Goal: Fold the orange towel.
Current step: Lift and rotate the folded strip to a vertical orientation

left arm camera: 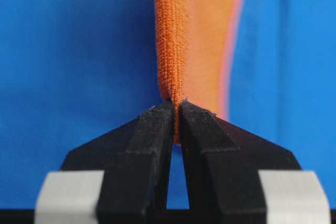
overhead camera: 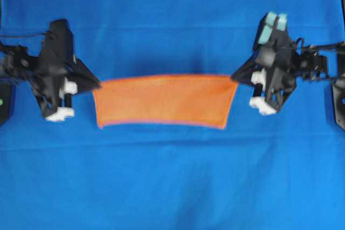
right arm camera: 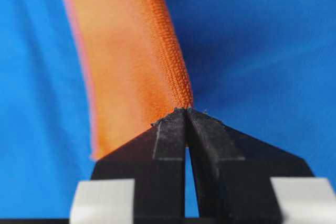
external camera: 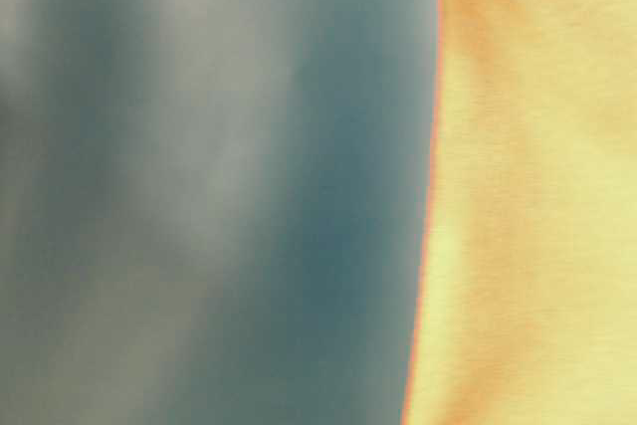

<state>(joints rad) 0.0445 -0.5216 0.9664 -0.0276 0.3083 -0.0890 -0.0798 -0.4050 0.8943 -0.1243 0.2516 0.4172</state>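
1. Step in hand, as I read it: the lift. Towel [overhead camera: 166, 100] hangs stretched btwn both hands at mid-frame in the overhead view, over the blue cloth [overhead camera: 172, 187] that covers the worktop.
2. Left hand [overhead camera: 98, 84], at left of the overhead view: jaws pressed together on the towel's upper-left corner. Left wrist view confirms it, with the hem pinched btwn the black fingertips [left arm camera: 157, 124].
3. Right hand [overhead camera: 234, 76], at right: same, jaws pinching the upper-right corner; right wrist view shows the hem caught at the tips.
4. Top edge bows up toward frame top, lower edge curves too, so the towel looks raised and sagging, not flat. Shadow on the cloth above it fits that.
5. Table-level view: towel fills the right side as a hanging sheet; whether its lower edge touches the cloth, can't tell.
6. Progress: early; no fold visible yet.
7. Next move probably needs both hands travelling together at equal pace toward frame bottom, keeping tension so the held edge lands square on the opposite edge.
8. Risk: uneven speed gives a skewed fold; thin pinch at the hem could slip.
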